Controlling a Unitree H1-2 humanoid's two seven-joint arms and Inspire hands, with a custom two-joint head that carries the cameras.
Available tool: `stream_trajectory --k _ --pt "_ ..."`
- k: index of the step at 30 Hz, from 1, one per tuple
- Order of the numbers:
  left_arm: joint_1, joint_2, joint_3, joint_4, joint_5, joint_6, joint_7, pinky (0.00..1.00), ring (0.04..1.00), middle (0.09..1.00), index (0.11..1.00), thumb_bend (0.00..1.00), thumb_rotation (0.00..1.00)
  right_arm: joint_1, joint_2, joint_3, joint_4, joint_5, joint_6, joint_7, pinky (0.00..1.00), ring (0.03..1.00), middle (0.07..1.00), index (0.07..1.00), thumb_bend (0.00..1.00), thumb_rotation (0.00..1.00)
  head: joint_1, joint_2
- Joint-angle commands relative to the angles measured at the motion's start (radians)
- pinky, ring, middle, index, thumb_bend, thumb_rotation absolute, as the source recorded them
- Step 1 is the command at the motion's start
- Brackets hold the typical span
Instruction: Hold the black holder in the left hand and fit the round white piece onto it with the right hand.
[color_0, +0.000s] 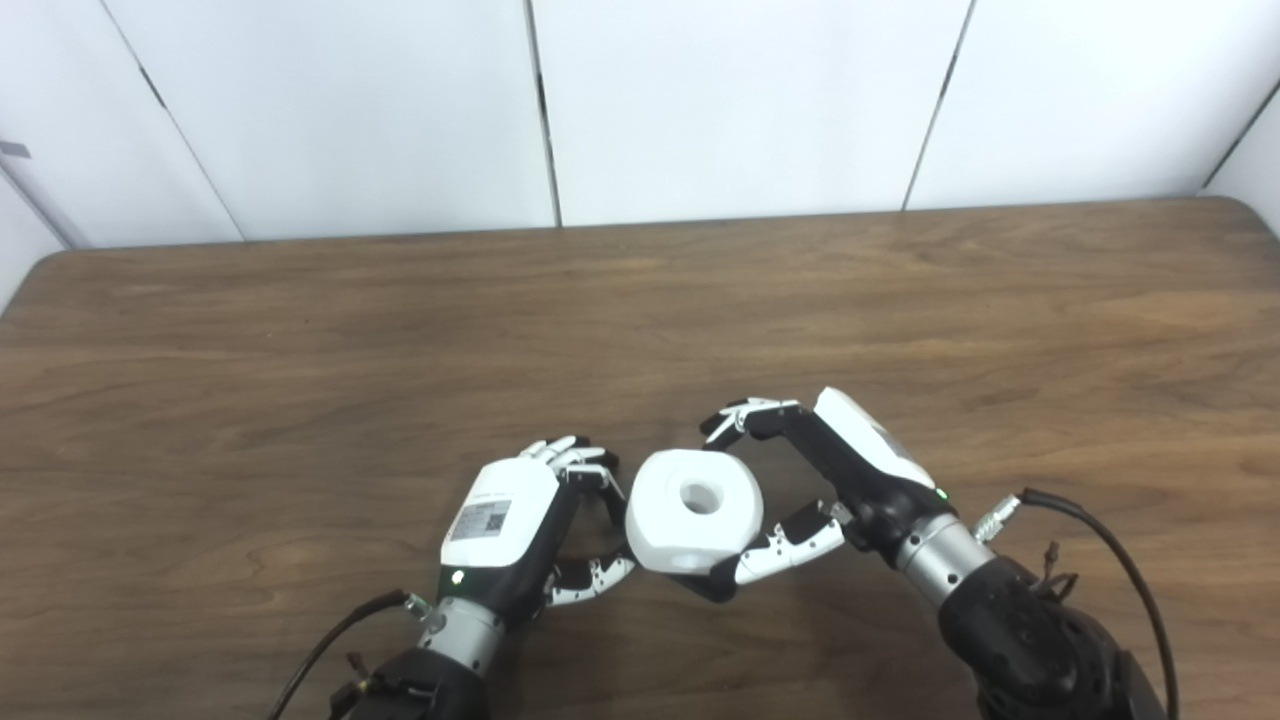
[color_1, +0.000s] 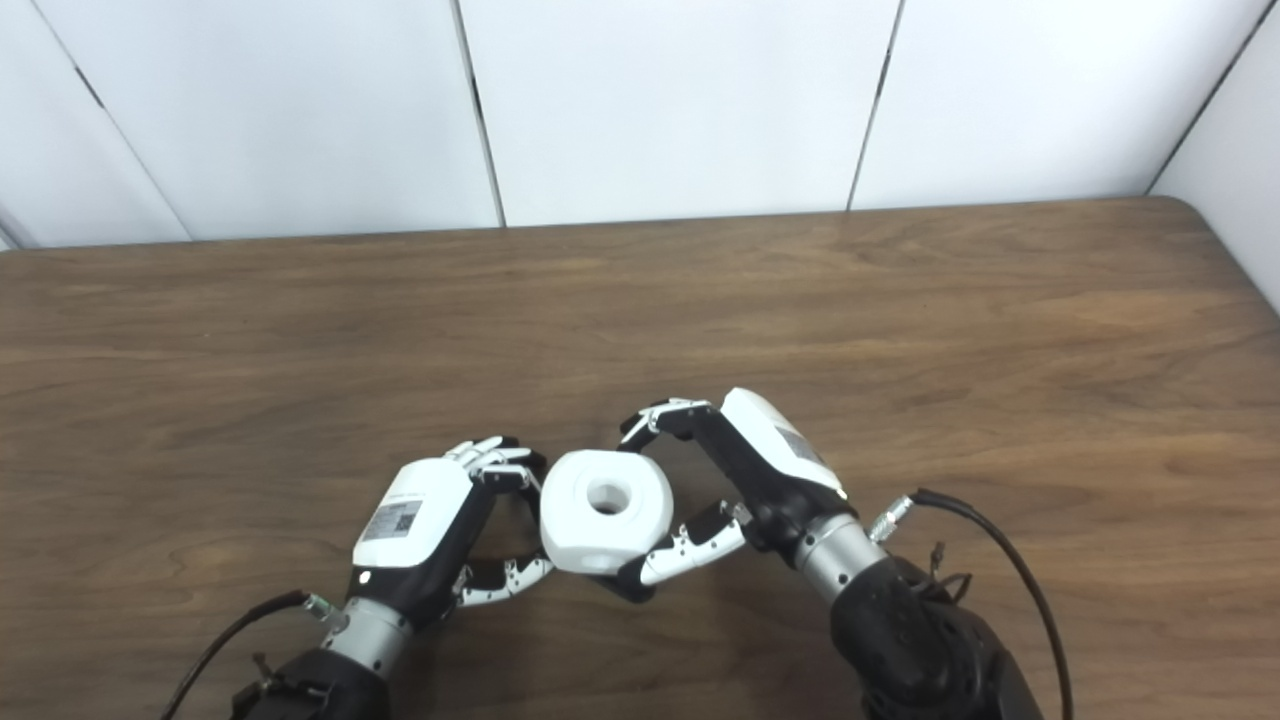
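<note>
The round white piece (color_0: 694, 510), a thick disc with a centre hole, is held up between my two hands near the table's front edge. My right hand (color_0: 835, 480) grips it: the thumb presses its lower right edge and the fingers arch over its far rim. My left hand (color_0: 530, 525) is half closed beside the piece's left side, fingers above and thumb below. The black holder is hidden behind the white piece and the left fingers, so how far the piece sits on it cannot be told.
The brown wooden table (color_0: 400, 350) stretches wide to the back and both sides, ending at white wall panels (color_0: 700, 100). Black cables (color_0: 1110, 550) trail from both wrists near the front edge.
</note>
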Motion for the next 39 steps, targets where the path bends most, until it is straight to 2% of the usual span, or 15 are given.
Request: stream_trajectory --k 1,8,9,11,13,24,39 --pt "0.009 0.003 -0.012 0.008 -0.008 0.006 -0.036 0.88 0.889 0.801 0.487 0.52 0.05 -0.01 -0.013 0.005 -0.009 -0.016 -0.004 0.013 0.79 0.878 0.776 0.489 0.52 0.15 0.0 0.001" --pt "0.009 0.004 -0.011 0.009 -0.014 0.002 -0.032 0.88 0.888 0.8 0.487 0.52 0.05 -0.004 -0.018 0.007 -0.004 -0.026 -0.01 0.004 0.81 0.881 0.785 0.491 0.52 0.16 -0.002 0.003" --pt "0.01 0.004 -0.012 0.007 -0.014 0.002 -0.033 0.88 0.887 0.8 0.487 0.52 0.05 -0.004 -0.018 0.008 -0.004 -0.03 -0.01 0.004 0.81 0.882 0.788 0.549 0.76 0.28 -0.002 0.003" --pt "0.01 0.004 -0.012 0.006 -0.013 0.002 -0.034 0.88 0.887 0.8 0.487 0.52 0.05 -0.003 -0.02 0.011 -0.003 -0.04 -0.015 0.001 0.82 0.884 0.794 0.591 0.89 0.34 -0.003 0.004" --pt "0.01 0.005 -0.013 0.005 -0.012 0.003 -0.036 0.88 0.885 0.8 0.487 0.52 0.05 -0.002 -0.022 0.014 0.001 -0.052 -0.021 -0.002 0.81 0.881 0.799 0.621 0.93 0.38 -0.004 0.004" --pt "0.008 0.008 -0.018 0.012 -0.011 -0.004 -0.037 0.88 0.88 0.798 0.487 0.52 0.05 0.005 -0.023 0.011 0.007 -0.066 -0.025 -0.005 0.78 0.882 0.816 0.68 0.97 0.42 -0.001 0.004" --pt "0.004 0.007 -0.016 0.022 -0.01 -0.007 -0.029 0.88 0.878 0.794 0.487 0.52 0.05 -0.013 -0.031 0.01 0.013 -0.065 -0.021 0.016 0.81 0.899 0.841 0.71 1.0 0.44 0.002 -0.004"
